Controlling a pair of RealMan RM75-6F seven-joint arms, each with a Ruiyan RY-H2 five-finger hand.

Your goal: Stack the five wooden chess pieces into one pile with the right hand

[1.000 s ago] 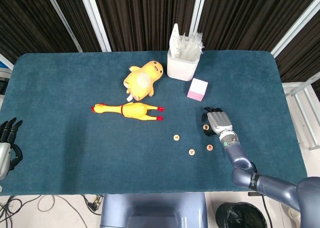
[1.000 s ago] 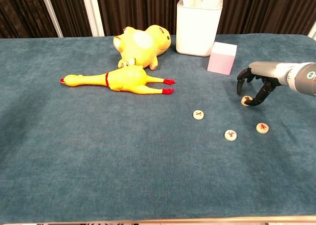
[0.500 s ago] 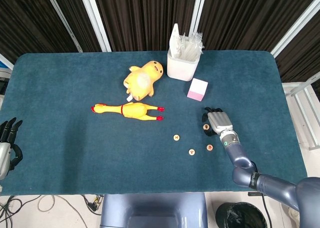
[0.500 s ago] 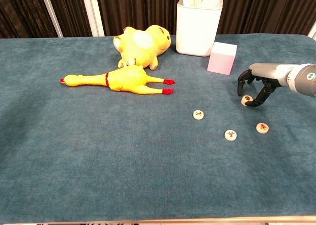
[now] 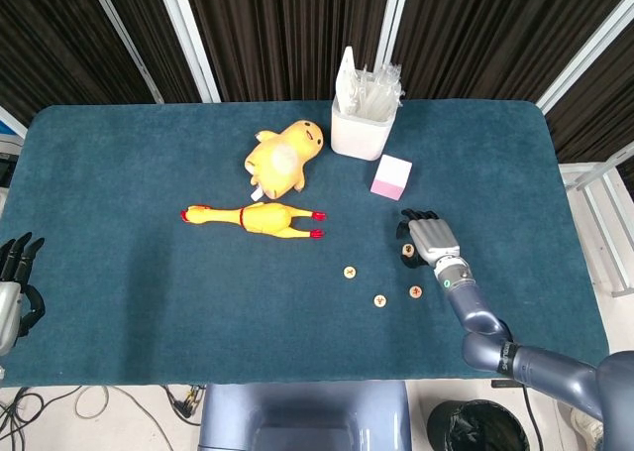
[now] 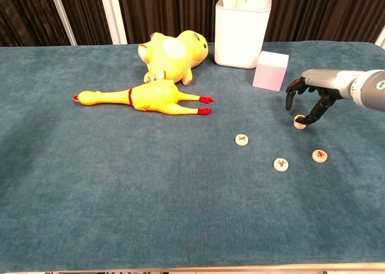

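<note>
Wooden chess pieces mostly unstacked; the right hand [image 6: 308,98] is curled over the far-right piece [image 6: 299,123].

Only the thumb is seen touching that piece, which appears possibly two high; a firm grasp cannot be confirmed. Three single pieces [image 6: 242,140], [image 6: 280,164], [image 6: 320,155] lie apart on the blue tabletop [image 6: 120,183]. The pink block [image 6: 270,70] stands just behind; the rubber chicken [image 6: 144,97] lies well clear. The left hand [image 5: 14,282] rests open at the edge.

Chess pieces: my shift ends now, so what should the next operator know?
Right hand is over the far piece, thumb at it; grip unclear.
Left hand open, idle at far left.
Lying single: left piece, middle piece, right piece.
Only four spots show; the far piece may hide a fifth.
Left to do: stack the singles onto it.
</note>
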